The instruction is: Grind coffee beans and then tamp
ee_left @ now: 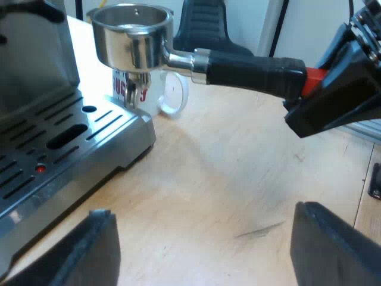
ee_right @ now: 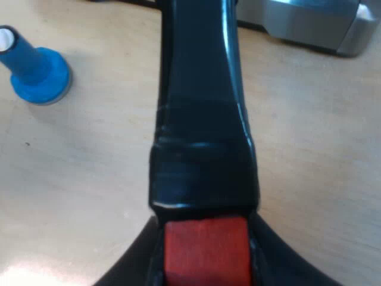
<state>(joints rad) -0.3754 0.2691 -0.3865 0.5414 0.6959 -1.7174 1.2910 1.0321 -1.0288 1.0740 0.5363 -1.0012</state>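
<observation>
I am holding the portafilter (ee_left: 132,36) in the air with my right gripper (ee_right: 205,271); its two black fingers are clamping either side of the red end (ee_right: 205,247) of the handle (ee_right: 202,119). I judge this far grip is leaving the metal cup free to go up against the machine's front. From the left wrist, the portafilter is hanging level near the corner of the espresso machine's (ee_left: 36,53) drip tray (ee_left: 59,137), with a white mug (ee_left: 164,95) just beyond it. Its mouth is facing up, and what I am seeing of the inside is bare polished metal; so I judge that no grounds are in it and the grinding is not yet done.

My left gripper (ee_left: 205,214) is hovering low over the table (ee_left: 226,179), fingers spread wide with nothing between them; I take it as waiting clear of the portafilter's path. The blue tamper (ee_right: 33,68) is standing upright on the table, well apart from the handle, where I judge it can be reached for the pressing step.

The cup is round, mirror-bright steel with a rolled rim and spouts beneath. The handle is glossy black and looks wrapped in tape; its end is a matte red block. The tray is brushed metal cut with slots; the table is pale wood grain; the mug bears red lettering; the tamper flares to a round base.
</observation>
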